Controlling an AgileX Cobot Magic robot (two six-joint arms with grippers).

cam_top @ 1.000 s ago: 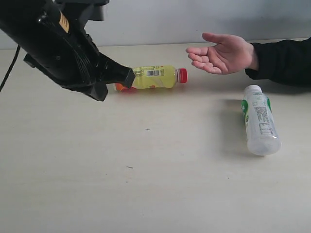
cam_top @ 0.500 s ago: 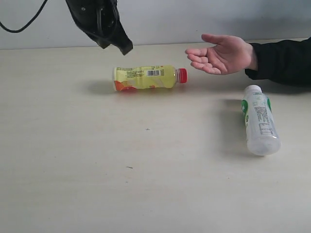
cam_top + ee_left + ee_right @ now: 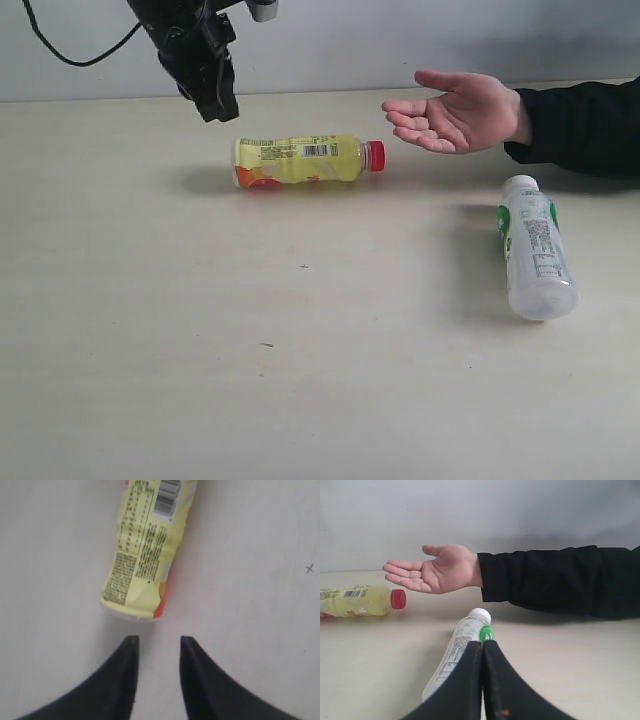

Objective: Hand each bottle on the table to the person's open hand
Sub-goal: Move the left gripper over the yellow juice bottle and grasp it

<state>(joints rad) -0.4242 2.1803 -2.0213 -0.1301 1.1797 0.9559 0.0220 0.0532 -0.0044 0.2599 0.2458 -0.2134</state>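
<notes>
A yellow bottle [image 3: 305, 160] [image 3: 147, 555] [image 3: 357, 600] with a red cap lies on its side on the beige table [image 3: 300, 380]. My left gripper [image 3: 218, 103] [image 3: 157, 640] hangs open just off the bottle's base end, with nothing between its fingers. A milky-white bottle [image 3: 535, 245] [image 3: 454, 652] with a green-white label lies at the right. My right gripper [image 3: 482, 644] is shut and empty, well short of that bottle; the exterior view does not show it. The person's open hand [image 3: 450, 110] [image 3: 435, 572] is held palm up beyond the bottles. Both bottles are in view.
The person's black-sleeved forearm [image 3: 580, 125] reaches in from the right over the table's far side. A grey wall [image 3: 400, 40] stands behind the table. A black cable [image 3: 70, 55] trails from the left arm.
The left arm has moved from the near side of the yellow bottle toward the table's far side. The bottles and the hand have not moved.
</notes>
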